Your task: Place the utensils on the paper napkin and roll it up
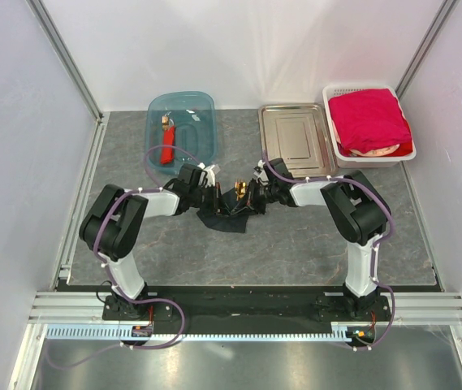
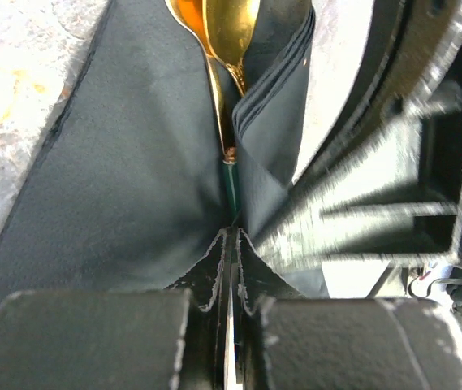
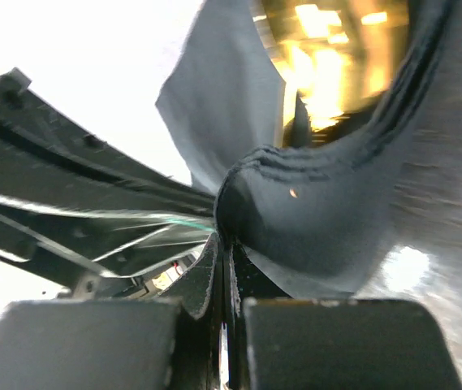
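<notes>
While both arms meet at the middle of the grey mottled worktop, you have the left fingers fully closed, pinching an edge of the thin black paper napkin. Your right fingers are likewise clamped tight on its folded layers. Inside the folds between them lie slim shiny gold metal utensils.

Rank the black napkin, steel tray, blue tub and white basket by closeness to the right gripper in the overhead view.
1. The black napkin, pinched in the right gripper.
2. The steel tray, behind it.
3. The blue tub, back left.
4. The white basket, back right.
</notes>
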Robot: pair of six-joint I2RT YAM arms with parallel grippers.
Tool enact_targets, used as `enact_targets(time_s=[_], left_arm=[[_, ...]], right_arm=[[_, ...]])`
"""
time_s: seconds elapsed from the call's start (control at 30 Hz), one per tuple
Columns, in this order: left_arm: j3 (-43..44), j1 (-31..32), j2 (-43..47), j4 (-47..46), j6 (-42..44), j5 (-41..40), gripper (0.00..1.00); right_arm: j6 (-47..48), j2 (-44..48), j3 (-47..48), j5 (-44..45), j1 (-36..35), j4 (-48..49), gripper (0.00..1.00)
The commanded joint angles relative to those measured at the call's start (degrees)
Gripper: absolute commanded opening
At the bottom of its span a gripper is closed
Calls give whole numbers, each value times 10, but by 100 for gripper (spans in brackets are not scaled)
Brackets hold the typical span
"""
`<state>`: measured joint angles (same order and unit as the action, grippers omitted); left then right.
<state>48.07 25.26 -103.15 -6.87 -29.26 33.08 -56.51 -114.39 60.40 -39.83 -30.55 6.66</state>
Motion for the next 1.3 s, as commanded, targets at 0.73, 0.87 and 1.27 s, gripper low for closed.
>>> enact_targets(time_s=[0.73,0.87,1.27], left_arm=[[-34,-21,70,89,39,16,36],[-28,-21,52,88,39,8,24],[-27,-15,27,82,27,4,13]], right_arm=[[41,2,6,22,13,-30,0],[30,8,5,17,12,-21,0],[-21,11,7,3,-5,27,0]])
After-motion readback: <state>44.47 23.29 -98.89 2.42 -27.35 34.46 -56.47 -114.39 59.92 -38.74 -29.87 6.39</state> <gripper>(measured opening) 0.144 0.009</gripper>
